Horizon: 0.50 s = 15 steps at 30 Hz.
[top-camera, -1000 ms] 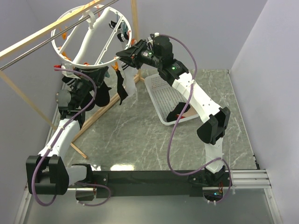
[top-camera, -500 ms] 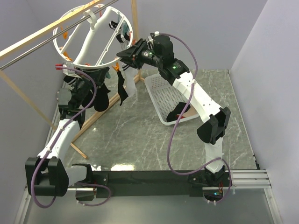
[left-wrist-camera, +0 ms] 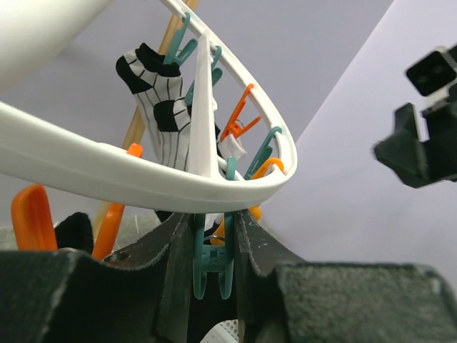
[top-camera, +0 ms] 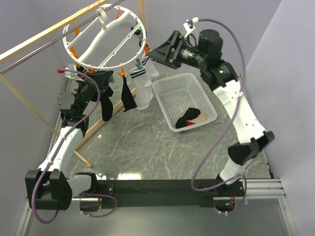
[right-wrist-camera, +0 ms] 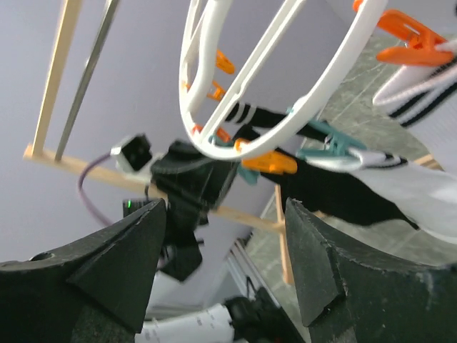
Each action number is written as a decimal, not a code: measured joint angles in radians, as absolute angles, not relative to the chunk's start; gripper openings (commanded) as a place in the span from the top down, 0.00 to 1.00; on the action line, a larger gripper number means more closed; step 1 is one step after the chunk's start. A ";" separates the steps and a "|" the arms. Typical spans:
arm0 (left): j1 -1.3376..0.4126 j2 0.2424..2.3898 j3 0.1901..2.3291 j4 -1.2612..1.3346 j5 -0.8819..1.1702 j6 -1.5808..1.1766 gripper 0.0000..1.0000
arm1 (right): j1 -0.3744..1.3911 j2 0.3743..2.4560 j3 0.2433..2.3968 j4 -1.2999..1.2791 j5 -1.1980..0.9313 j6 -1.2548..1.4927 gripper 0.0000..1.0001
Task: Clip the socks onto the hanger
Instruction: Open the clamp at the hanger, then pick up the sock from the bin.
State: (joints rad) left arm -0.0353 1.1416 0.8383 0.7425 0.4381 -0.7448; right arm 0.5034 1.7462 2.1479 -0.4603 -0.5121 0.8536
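Observation:
The white round hanger (top-camera: 101, 40) hangs from the rod at the back left. Under its near rim hang two black socks (top-camera: 128, 96) and a white striped sock (top-camera: 143, 88), held by clips. Another black sock (top-camera: 187, 118) lies in the basket. My left gripper (top-camera: 97, 78) sits under the rim, shut on a teal clip (left-wrist-camera: 212, 259); the ring (left-wrist-camera: 143, 179) crosses just above its fingers. My right gripper (top-camera: 160, 52) stands open to the right of the hanger, apart from it, with nothing between its fingers. The right wrist view shows the ring (right-wrist-camera: 285, 93) and clipped socks (right-wrist-camera: 343, 193) beyond the open gripper (right-wrist-camera: 225, 264).
A white mesh basket (top-camera: 170, 83) stands on the marble table right of the hanger. A wooden frame (top-camera: 106, 118) and metal rod (top-camera: 29, 61) carry the hanger. Walls close in at the left, back and right.
My right gripper has opened and drawn back to the right, away from the hanger's rim. The hanger has swung slightly. The left gripper stays shut on its clip.

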 measured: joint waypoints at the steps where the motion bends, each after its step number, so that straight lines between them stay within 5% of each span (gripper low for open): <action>1: -0.035 1.139 0.838 0.738 0.437 -0.744 0.91 | 0.489 1.711 2.115 -0.456 -0.535 0.838 0.28; 5: -0.035 1.132 0.839 0.724 0.435 -0.734 0.91 | 0.451 1.640 2.044 -0.483 -0.569 0.741 0.29; 15: -0.036 1.117 0.843 0.682 0.402 -0.753 0.91 | 0.416 1.543 1.641 -0.620 -0.141 0.441 0.32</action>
